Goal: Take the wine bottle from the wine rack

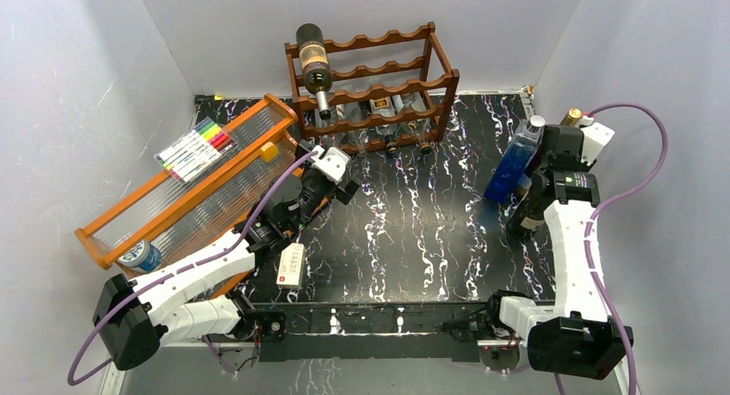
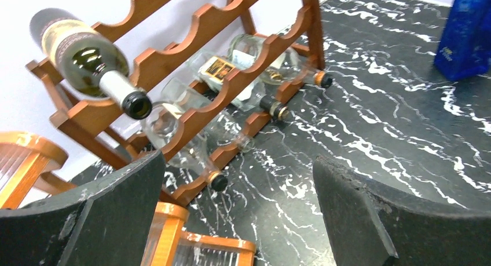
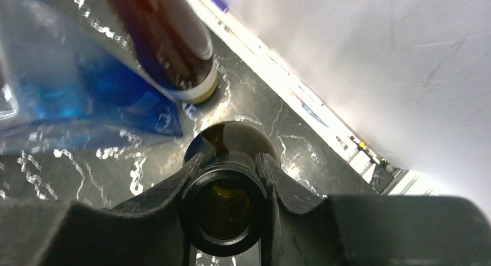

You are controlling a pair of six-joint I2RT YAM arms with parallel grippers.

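Left claw (image 2: 237,161) spread, ready for the wine bottle (image 2: 87,54) on the wine rack (image 2: 272,46) — right claw (image 3: 230,161) clamps a dark bottle (image 3: 223,208).

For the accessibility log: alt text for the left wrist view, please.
The left gripper, jaws wide open, faces the wine rack, where a dark wine bottle lies on the top tier above clear bottles. A blue bottle is at upper right.
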